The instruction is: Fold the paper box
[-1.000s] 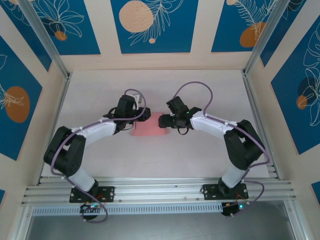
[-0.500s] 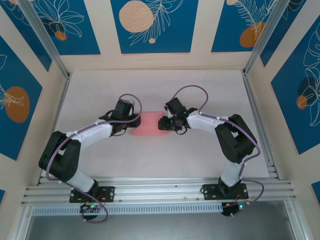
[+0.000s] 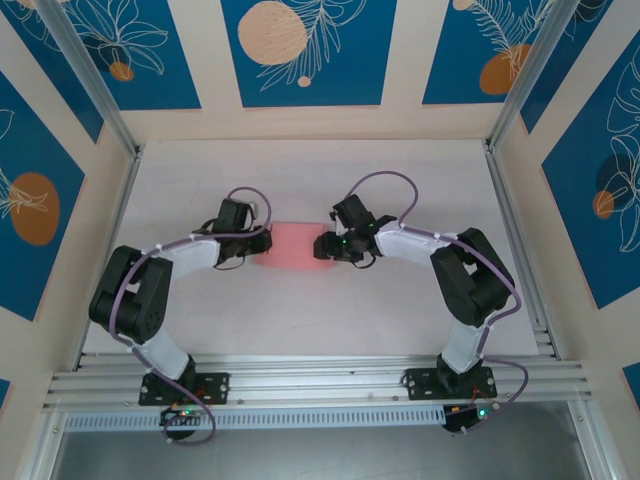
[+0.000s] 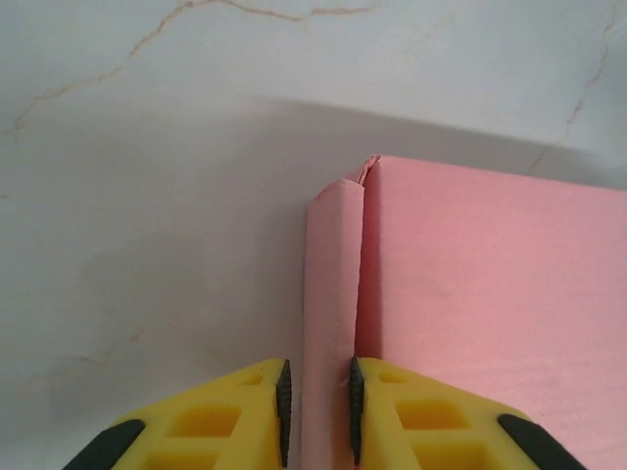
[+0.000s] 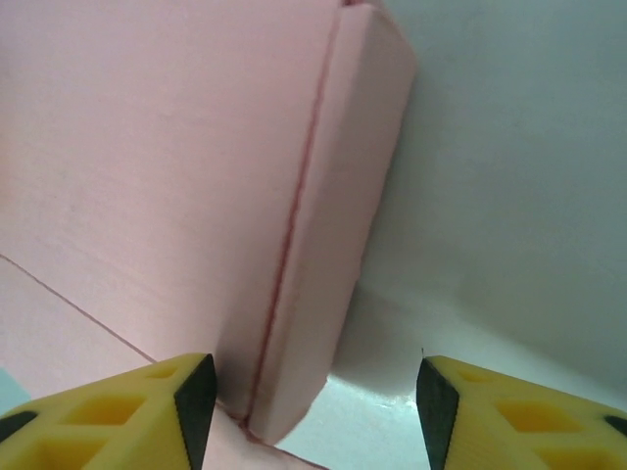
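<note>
We had the paper box (image 3: 292, 246) largely formed at the middle of the table (image 3: 400, 180), our left gripper (image 4: 316, 411) pinching one end flap (image 4: 331, 274), our right gripper (image 5: 312, 397) spread open beside the other, so closing the ends seemingly remained.

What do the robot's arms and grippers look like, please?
The left arm and right arm are white with black joints and a looping purple cable each. The left gripper and right gripper have yellow fingers with black pads.
</note>
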Robot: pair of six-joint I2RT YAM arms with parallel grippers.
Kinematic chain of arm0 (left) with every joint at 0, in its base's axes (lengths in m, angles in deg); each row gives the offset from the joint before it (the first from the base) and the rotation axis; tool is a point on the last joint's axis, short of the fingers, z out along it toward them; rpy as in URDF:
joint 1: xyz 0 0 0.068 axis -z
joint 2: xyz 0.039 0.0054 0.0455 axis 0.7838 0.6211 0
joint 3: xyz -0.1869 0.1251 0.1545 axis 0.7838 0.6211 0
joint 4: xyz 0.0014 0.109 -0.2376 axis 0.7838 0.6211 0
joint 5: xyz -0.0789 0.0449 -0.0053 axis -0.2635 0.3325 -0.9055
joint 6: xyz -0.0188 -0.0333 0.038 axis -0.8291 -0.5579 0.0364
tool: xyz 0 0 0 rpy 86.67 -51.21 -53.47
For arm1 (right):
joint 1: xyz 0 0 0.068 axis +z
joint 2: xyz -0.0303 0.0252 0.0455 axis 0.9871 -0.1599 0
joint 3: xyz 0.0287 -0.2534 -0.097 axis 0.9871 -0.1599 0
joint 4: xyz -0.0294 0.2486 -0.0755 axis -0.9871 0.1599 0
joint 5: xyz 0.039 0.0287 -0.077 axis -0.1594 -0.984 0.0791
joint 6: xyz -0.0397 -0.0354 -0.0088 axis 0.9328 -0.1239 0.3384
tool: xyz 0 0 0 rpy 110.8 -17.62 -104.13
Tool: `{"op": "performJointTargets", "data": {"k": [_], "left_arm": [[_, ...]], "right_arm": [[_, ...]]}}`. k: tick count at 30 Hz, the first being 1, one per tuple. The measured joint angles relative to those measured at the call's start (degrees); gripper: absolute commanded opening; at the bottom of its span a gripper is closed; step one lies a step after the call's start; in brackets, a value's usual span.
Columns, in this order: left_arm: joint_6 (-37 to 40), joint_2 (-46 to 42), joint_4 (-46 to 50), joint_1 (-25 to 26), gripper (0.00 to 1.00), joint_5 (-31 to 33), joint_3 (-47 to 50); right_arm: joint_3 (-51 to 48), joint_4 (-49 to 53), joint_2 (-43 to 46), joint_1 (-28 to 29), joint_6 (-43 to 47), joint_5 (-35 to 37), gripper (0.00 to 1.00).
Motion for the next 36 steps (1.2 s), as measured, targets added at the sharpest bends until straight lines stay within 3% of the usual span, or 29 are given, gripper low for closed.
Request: {"op": "performJointTargets", "data": {"k": [6, 22, 27, 32, 36], "left_arm": [[-1.01, 0.63, -2.78, -1.11, 0.19, -3.1, 0.81], [-2.95, 3.5, -7.65, -3.8, 0.15, -8.09, 0.81], [-2.93, 3.58, -7.87, -3.87, 0.15, -8.33, 0.81], [-2.95, 3.63, -8.04, -4.04, 0.15, -8.28, 0.81], [-2.95, 3.63, -8.13, -4.31, 0.2, -8.26, 1.09]], "right_arm": [[-0.02, -2.36, 0.31, -2.62, -4.09, -5.09, 0.76], [-2.51, -15.15, -5.31, -6.08, -10.84, -16.59, 0.76], [-1.51, -20.15, -8.55, -6.6, -12.33, -20.74, 0.66], [-0.13, -23.98, -11.15, -6.99, -14.03, -24.26, 0.48], [0.17, -26.4, -11.41, -7.54, -15.63, -26.05, 0.45]]}}
